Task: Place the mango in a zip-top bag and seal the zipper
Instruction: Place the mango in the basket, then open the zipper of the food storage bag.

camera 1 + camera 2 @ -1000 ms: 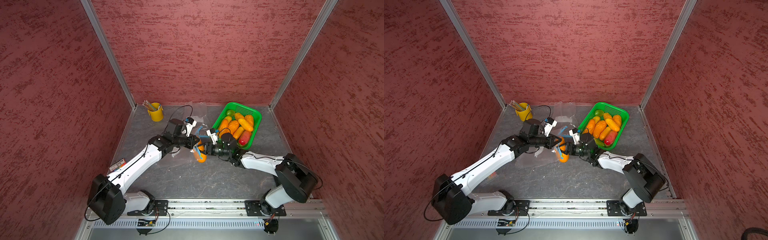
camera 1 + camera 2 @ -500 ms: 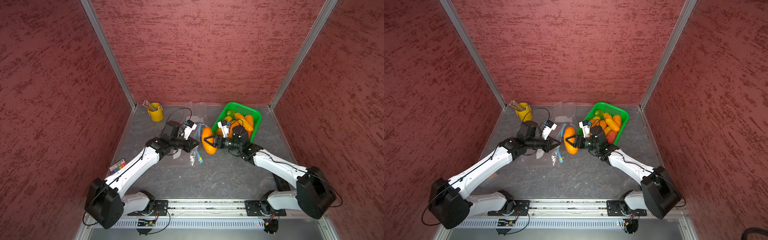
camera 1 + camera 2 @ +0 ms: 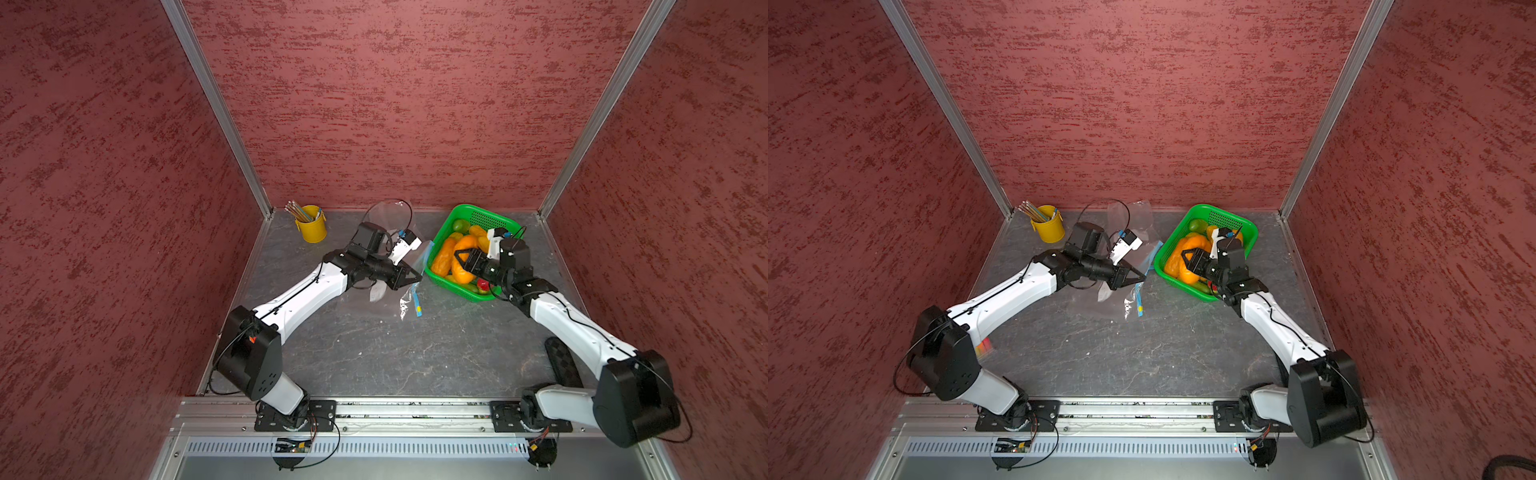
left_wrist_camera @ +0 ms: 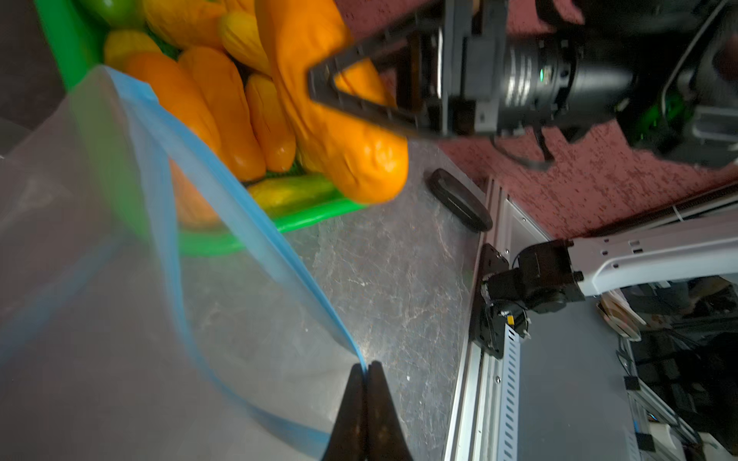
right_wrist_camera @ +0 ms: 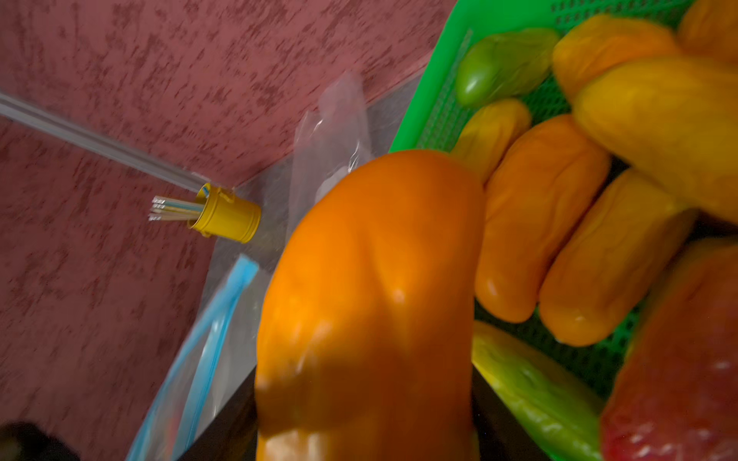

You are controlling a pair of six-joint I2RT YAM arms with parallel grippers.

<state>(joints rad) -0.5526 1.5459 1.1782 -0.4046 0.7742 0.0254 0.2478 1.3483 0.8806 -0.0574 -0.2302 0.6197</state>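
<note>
The orange mango (image 3: pixel 464 248) (image 3: pixel 1178 266) hangs over the near-left part of the green basket (image 3: pixel 482 211) (image 3: pixel 1209 210), with my right gripper (image 3: pixel 460 262) (image 3: pixel 1191 262) shut on it. In the right wrist view the mango (image 5: pixel 371 287) fills the space between both fingers. The clear zip-top bag (image 3: pixel 409 297) (image 3: pixel 1133 304) with its blue zipper lies left of the basket. My left gripper (image 3: pixel 419 275) (image 3: pixel 1144 275) (image 4: pixel 366 365) is shut on the bag's blue zipper edge and lifts it. The bag's mouth (image 4: pixel 120 279) gapes toward the basket.
The basket (image 4: pixel 319 213) holds several more orange, yellow, green and red fruits. A yellow cup of pencils (image 3: pixel 311 228) (image 3: pixel 1050 229) stands at the back left. A spare clear bag (image 3: pixel 386 212) lies at the back wall. A black oblong piece (image 3: pixel 563 365) lies front right.
My right gripper has carried the mango away from the bag's mouth, right and back, to over the basket. The left gripper still pinches the zipper edge, shifted slightly.
</note>
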